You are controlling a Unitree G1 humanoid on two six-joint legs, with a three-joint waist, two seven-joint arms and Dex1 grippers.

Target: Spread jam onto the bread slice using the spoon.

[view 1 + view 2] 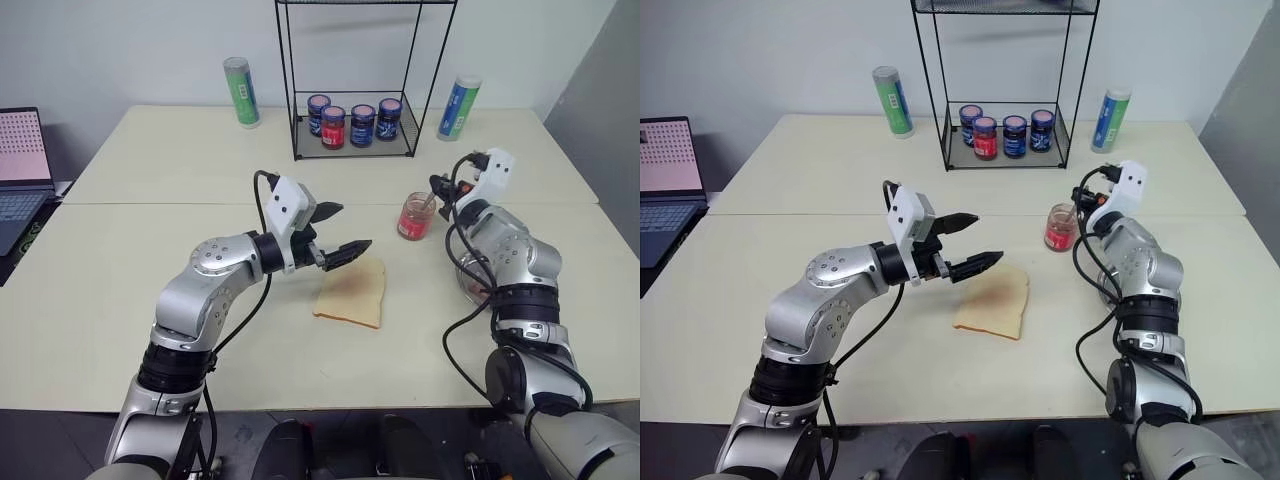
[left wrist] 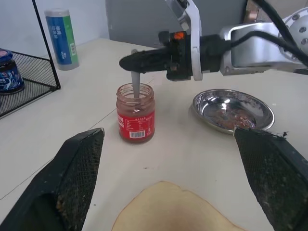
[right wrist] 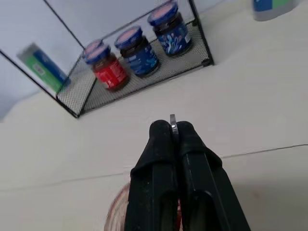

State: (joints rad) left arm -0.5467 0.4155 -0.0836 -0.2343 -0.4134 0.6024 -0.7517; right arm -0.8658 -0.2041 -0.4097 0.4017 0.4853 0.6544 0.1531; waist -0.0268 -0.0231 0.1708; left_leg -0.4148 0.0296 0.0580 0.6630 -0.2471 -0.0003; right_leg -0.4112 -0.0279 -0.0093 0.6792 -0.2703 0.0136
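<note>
The bread slice [image 1: 352,293] lies flat on the table in front of me. Well above its far-left part my left gripper [image 1: 338,230] hovers open and empty. The open jar of red jam [image 1: 414,217] stands to the right of the bread. The spoon [image 2: 135,84] stands upright in the jam jar [image 2: 135,113], bowl down inside the glass. Directly over the jar, my right gripper [image 2: 126,62] is shut on the top of the spoon's thin handle [image 3: 173,120]. The bowl of the spoon is hidden in the jam.
A round metal dish [image 2: 233,109] sits right of the jar, under my right arm. At the back stands a wire rack [image 1: 355,150] with several lidded jars, a green canister [image 1: 241,92] to its left and a blue one [image 1: 459,107] to its right. A laptop [image 1: 22,170] is far left.
</note>
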